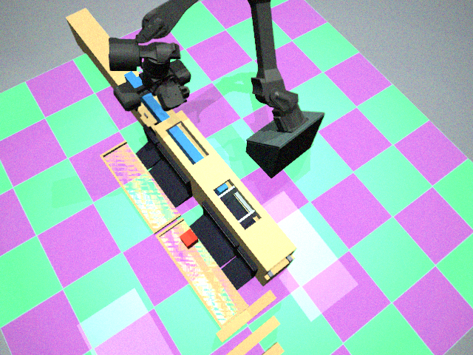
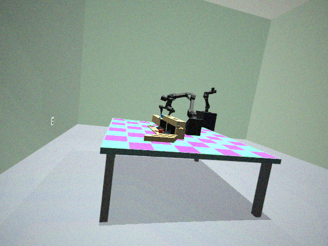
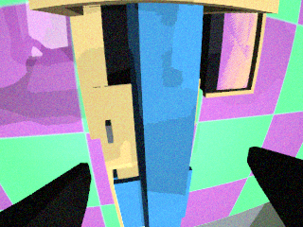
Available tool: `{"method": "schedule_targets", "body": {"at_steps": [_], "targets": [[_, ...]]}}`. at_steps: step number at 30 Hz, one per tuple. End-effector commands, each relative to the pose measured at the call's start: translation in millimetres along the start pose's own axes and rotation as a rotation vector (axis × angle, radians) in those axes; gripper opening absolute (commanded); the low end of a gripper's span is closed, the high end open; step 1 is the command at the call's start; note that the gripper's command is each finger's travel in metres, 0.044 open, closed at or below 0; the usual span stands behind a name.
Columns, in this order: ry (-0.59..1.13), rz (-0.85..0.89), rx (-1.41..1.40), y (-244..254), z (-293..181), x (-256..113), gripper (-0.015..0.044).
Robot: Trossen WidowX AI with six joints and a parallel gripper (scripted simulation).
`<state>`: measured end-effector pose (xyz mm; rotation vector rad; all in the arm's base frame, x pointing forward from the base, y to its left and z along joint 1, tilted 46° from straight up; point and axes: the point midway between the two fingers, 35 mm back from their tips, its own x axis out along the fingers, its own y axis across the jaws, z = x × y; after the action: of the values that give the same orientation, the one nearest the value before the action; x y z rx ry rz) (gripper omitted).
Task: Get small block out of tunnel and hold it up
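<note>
The hand (image 1: 148,100) (image 2: 165,115) (image 3: 172,165) is spread wide, fingers apart either side of the blue handle (image 1: 154,108) (image 2: 161,116) (image 3: 168,95), at the tunnel's (image 1: 217,174) (image 2: 173,120) (image 3: 57,6) eleven o'clock end in the top view. The red block (image 1: 188,238) (image 2: 160,130) lies outside, toward the tunnel's seven o'clock.

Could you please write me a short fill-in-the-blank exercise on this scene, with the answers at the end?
The small block outside the tunnel is coloured ____.
The long handle is coloured ____.
The gripper has its fingers wide ____.
The table has a pattern of green and ____ squares.

Missing words: red; blue; open; purple.
</note>
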<state>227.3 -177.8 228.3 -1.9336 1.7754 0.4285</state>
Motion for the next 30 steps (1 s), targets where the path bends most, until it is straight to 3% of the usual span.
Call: {"method": "schedule_targets", "body": {"at_steps": [1, 29, 30], "targets": [[0.007, -0.017, 0.016, -1, -24, -2, 0.044], [0.009, -0.017, 0.016, 5, -17, 34, 0.044], [0.012, -0.017, 0.023, 4, -19, 29, 0.0414]]}}
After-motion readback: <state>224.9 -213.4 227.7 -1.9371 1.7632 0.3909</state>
